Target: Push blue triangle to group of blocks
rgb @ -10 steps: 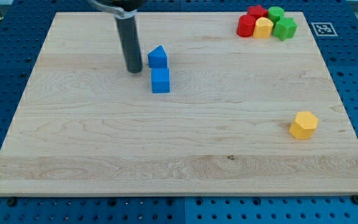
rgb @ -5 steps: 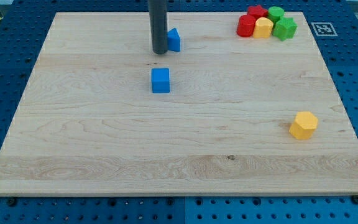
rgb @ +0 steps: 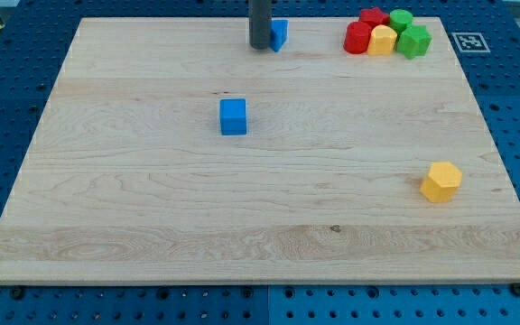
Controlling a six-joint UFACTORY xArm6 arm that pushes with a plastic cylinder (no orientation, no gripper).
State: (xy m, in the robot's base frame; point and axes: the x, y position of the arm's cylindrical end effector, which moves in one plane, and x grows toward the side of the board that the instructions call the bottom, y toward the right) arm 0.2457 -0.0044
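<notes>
I have my tip (rgb: 261,46) pressed against the view's left side of the blue triangle (rgb: 280,34), which sits near the top edge of the counter (rgb: 152,226), still well apart from the group at the view's top right: red blocks (rgb: 359,37), a yellow block (rgb: 383,41) and green blocks (rgb: 413,41). My end effector is only a bare rod, with nothing to clench or release, so it merely leans on the block. My worry is the edge: the triangle is so close to the counter's top rim that any push angled toward the view's top could slide it off. An off-centre contact could also spin it and let it slip past the rod. The rod hides most of the triangle's left half, so I cannot judge the exact contact point or its orientation. The blue cube (rgb: 233,116) and the yellow hexagonal block (rgb: 441,181) lie well clear.
</notes>
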